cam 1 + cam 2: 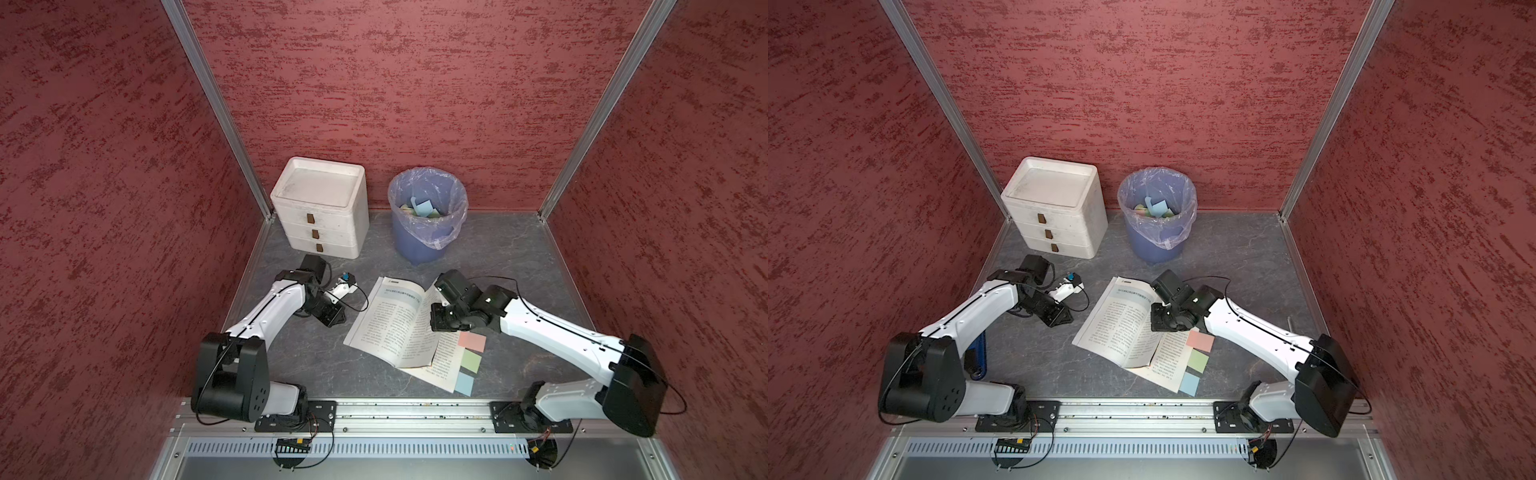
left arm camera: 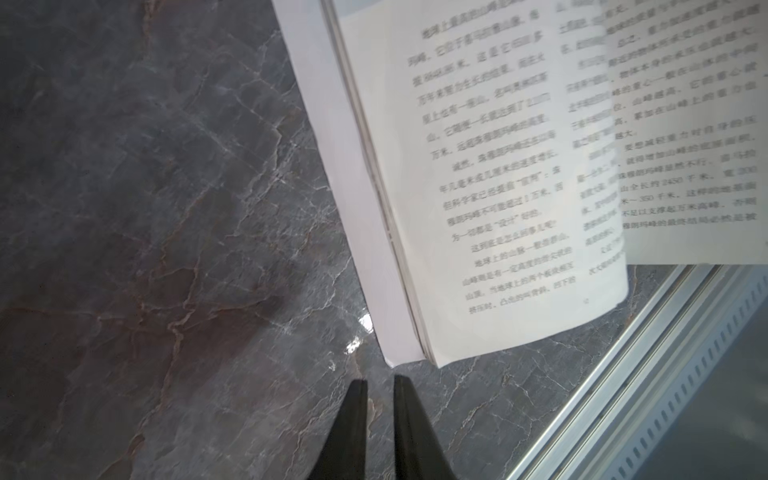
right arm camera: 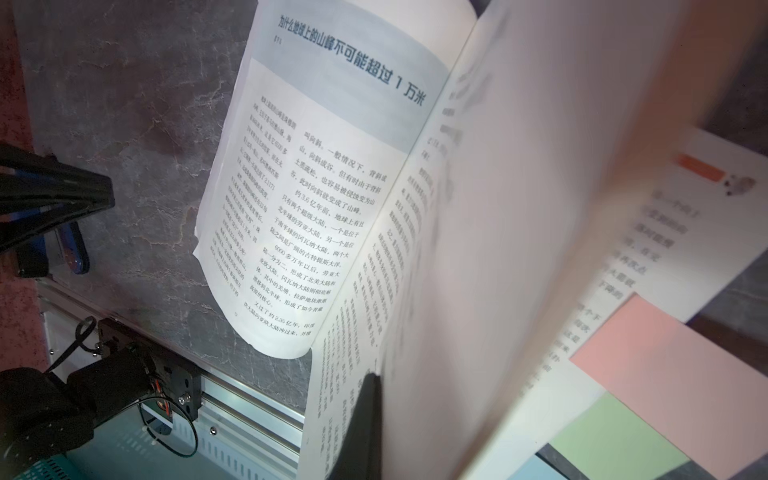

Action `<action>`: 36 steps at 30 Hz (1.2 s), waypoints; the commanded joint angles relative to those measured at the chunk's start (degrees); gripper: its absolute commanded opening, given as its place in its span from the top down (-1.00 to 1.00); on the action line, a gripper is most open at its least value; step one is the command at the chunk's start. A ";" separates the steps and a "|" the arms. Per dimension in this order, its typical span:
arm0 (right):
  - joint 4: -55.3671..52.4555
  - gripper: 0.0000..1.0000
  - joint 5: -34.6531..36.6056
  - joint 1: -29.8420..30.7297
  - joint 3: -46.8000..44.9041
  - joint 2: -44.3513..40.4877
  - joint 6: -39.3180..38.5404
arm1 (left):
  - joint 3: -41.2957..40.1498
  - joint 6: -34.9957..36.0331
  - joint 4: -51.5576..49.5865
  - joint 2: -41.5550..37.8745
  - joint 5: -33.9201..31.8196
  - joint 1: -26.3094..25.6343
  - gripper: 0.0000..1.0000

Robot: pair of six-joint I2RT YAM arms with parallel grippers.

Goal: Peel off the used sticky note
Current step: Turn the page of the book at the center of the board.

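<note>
Desk: grey marbled top [image 1: 519, 257], red textured walls [image 1: 104, 208] around.
Sticky notes: blue note [image 1: 464, 384] nearest me, then green note [image 1: 470, 360] and pink note [image 1: 472, 341], all stuck along the book's right-hand page edge.
Book [image 1: 395, 324]: open; heading reads "为什么地球上的山峰不可能超过 1 万米".
Right gripper [image 3: 374, 386]: mine, clenched on a lifted page [image 3: 519, 208] just beyond the pink note.
Left gripper [image 2: 380, 380]: mine, slim gap between the jaws, empty, over the desk beside the book.
Far: white drawer unit [image 1: 324, 208]; blue bin [image 1: 424, 241] holding loose notes.

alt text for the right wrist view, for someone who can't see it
The right gripper is shut on a lifted page of an open white book printed in Chinese, lying on a grey marbled tabletop. Beside it, a pink square sticky note, a green note and a blue note line the edge of the page beneath.
</note>
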 commanded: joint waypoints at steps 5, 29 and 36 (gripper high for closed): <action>-2.18 1.00 -2.03 -0.08 5.42 3.51 -3.05 | 1.03 -6.22 7.63 7.71 3.76 -5.24 0.69; 26.81 0.24 -15.93 1.09 12.43 22.88 17.94 | 1.44 -6.79 10.98 15.03 -0.47 -3.25 0.86; 35.74 -0.07 -17.90 2.03 13.63 28.67 21.52 | 2.38 -4.73 8.49 12.34 2.83 1.46 0.86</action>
